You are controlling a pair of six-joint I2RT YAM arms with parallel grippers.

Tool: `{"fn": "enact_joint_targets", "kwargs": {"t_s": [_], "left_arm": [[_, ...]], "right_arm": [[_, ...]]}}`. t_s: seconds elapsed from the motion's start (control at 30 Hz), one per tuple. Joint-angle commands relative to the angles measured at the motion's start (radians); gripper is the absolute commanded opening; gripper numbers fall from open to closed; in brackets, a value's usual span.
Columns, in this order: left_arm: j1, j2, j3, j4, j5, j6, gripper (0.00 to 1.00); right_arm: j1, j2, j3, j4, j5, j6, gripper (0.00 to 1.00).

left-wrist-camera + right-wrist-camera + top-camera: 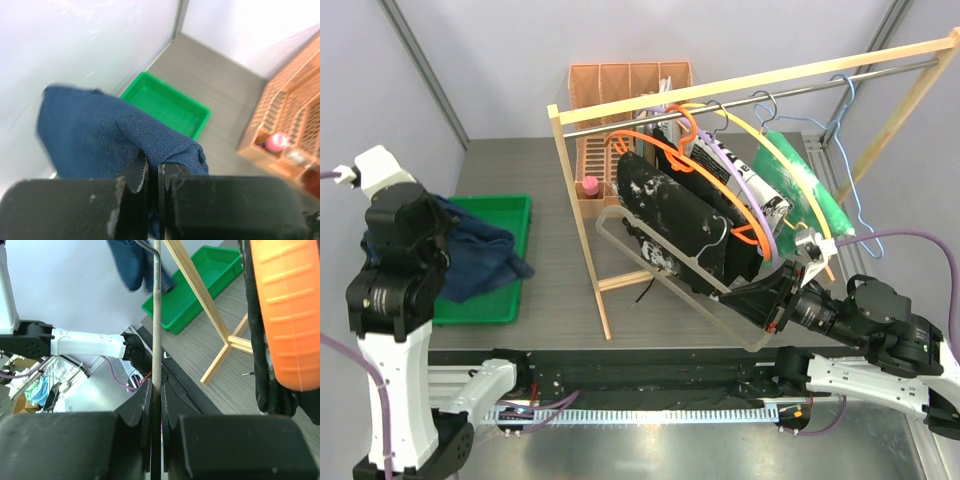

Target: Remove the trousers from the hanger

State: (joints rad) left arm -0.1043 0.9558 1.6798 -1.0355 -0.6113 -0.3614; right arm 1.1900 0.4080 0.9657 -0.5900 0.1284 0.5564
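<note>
Left arm: reared upright over the desk's near-left corner, my left gripper [152, 172] pinched shut on the navy trousers [470, 250], which dangle above the green tray [505, 215] by the left edge. Right arm: stretched low from the near-right corner, my right gripper [156, 390] clamped on the clear hanger [740, 328]. That hanger is empty; the speckled black garment hangs under the wooden rail [750, 85].
</note>
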Motion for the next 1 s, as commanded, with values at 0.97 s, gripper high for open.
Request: {"fn": "enact_joint_targets", "kwargs": {"t_s": [0.97], "left_arm": [[0.344, 0.790, -0.250, 0.407, 0.097, 0.029, 0.00]], "right_arm": [[0.000, -0.009, 0.070, -0.016, -0.041, 0.031, 0.01]]}}
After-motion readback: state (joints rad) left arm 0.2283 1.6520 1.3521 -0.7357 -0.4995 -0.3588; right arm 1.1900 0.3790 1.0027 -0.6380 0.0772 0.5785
